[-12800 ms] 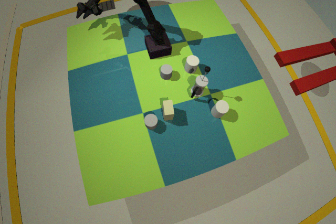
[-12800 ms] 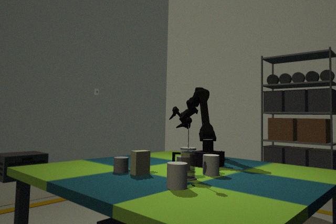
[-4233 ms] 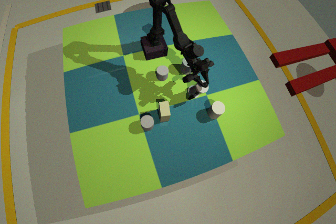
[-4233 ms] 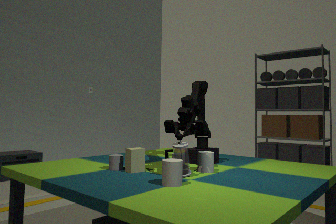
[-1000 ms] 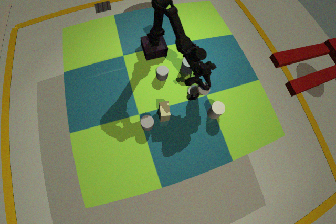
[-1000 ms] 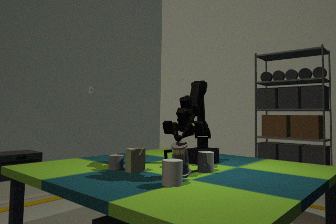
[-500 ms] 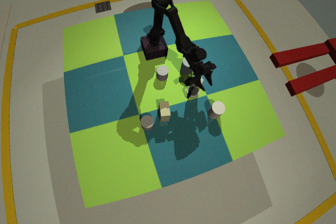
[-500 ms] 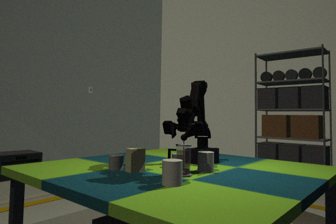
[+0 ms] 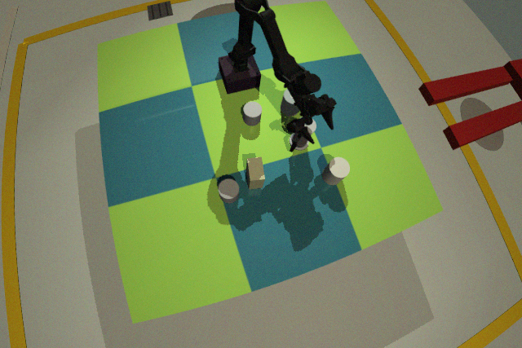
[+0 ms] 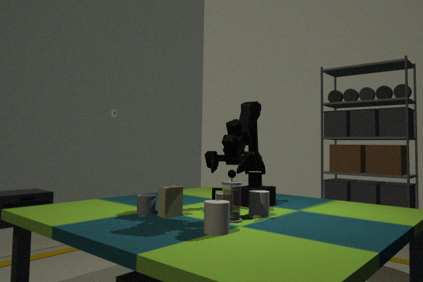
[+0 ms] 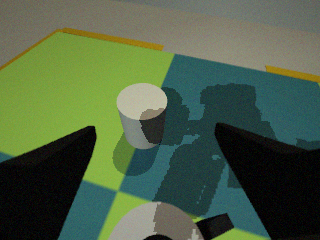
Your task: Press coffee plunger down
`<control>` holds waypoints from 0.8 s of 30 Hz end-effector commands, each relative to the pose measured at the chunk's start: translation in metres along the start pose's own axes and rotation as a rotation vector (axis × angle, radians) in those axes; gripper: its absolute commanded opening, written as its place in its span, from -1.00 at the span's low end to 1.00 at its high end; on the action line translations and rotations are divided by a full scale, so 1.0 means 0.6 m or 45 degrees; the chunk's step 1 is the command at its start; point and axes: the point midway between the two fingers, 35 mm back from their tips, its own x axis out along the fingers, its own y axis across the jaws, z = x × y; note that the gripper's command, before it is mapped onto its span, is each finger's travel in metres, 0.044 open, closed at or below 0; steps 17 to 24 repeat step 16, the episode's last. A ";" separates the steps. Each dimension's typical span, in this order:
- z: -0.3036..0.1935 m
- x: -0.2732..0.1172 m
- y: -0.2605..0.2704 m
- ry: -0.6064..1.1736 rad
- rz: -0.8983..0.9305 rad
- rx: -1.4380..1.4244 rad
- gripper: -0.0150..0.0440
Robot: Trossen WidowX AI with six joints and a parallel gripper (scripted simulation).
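Observation:
The coffee press (image 10: 236, 200) (image 11: 217, 226) stands upright on the checkered table, with a clear body and a dark handle (image 10: 213, 193). Its black plunger knob (image 10: 232, 174) (image 11: 158, 237) sits a little above the pale lid (image 10: 231, 182) (image 11: 129, 227), with a short piece of rod showing between them. My gripper (image 9: 312, 138) (image 10: 225, 172) (image 11: 157, 129) is wide open and empty. Its fingertips are at about knob height in the exterior view, one to each side of the knob. In the top view the arm and fingers partly hide the press.
A pale cylinder (image 9: 337, 169) (image 10: 217, 217) (image 11: 142, 102) stands near the press. Other cylinders (image 9: 252, 112) (image 9: 289, 103) (image 9: 228, 190) stand around it, one close by on the arm's side. A tan block (image 9: 255, 174) (image 10: 170, 202) stands beside one cylinder.

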 end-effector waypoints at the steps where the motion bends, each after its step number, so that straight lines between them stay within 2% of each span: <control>1: 0.017 -0.017 0.000 -0.021 -0.004 0.009 1.00; 5: 0.032 -0.059 0.003 -0.006 -0.001 0.001 1.00; 11: 0.047 -0.157 0.008 0.027 0.006 -0.019 1.00; 24: 0.041 -0.156 0.008 0.028 0.006 -0.020 1.00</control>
